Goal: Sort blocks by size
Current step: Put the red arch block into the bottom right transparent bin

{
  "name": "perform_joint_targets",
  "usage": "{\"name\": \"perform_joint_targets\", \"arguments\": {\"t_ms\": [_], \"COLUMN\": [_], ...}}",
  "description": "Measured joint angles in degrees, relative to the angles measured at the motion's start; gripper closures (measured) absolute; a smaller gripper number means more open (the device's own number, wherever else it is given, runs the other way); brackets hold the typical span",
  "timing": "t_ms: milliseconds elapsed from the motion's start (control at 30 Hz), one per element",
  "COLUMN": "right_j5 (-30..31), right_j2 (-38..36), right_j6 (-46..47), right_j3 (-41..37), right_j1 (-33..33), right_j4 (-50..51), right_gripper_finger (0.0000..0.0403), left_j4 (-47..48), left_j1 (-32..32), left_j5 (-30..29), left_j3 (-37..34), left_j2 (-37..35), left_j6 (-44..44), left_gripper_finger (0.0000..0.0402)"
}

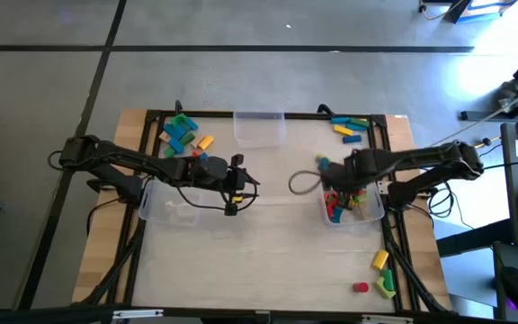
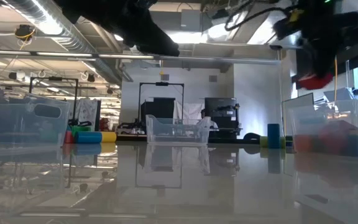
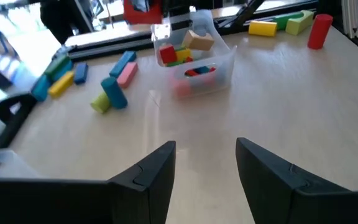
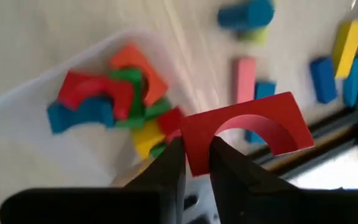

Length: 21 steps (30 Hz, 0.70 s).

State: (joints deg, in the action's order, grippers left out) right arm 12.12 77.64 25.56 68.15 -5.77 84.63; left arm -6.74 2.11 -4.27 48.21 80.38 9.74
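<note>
My right gripper (image 1: 334, 180) hangs over the clear right bin (image 1: 373, 214), shut on a red arch block (image 4: 247, 127); the low view shows that block (image 2: 314, 81) in the air above the bin (image 2: 340, 134). Several red, green, blue, orange and yellow blocks (image 4: 110, 102) lie in the bin. My left gripper (image 3: 205, 180) stands open over bare table near the middle (image 1: 239, 184), with nothing between its fingers. Loose blocks lie on the table at the far left (image 1: 183, 135), far right (image 1: 349, 128) and near right (image 1: 381, 274). My right gripper pinches one leg of the red arch (image 4: 197, 146) between its two fingers, at the leg's foot. The fingers come from above, pointing steeply down. The arch is lifted clear, above the bin, with the rest of it sticking out beyond the fingertips.
A clear bin (image 1: 259, 128) stands at the far middle, and another clear bin (image 1: 174, 205) sits under the left arm. A black frame (image 1: 147, 180) borders the table's sides. Bare tabletop lies between the two grippers and toward the near edge.
</note>
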Motion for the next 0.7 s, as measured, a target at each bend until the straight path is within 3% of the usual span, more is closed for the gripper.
{"name": "perform_joint_targets", "arguments": {"t_ms": [133,367,700], "right_j5": [-0.15,-1.79,-7.69], "right_j2": [-0.93,-2.53,-2.62], "right_j6": [6.42,18.58,28.71], "right_j3": [-2.85,-10.38,-14.59], "right_j1": [-6.18,-13.41,-16.76], "right_j4": [0.65,1.02,0.64], "right_gripper_finger": [0.0343,0.0343,0.0339], "left_j4": [0.26,-1.61,-1.86], "left_j1": [-0.02,-0.61,-0.72], "left_j5": [0.0,-0.68,-0.79], "left_j3": [0.01,0.02,0.02], "left_j2": [0.0,0.0,0.02], "left_j6": [2.59,-1.27,-2.71], "left_gripper_finger": [0.0237,0.0238,0.0237]}}
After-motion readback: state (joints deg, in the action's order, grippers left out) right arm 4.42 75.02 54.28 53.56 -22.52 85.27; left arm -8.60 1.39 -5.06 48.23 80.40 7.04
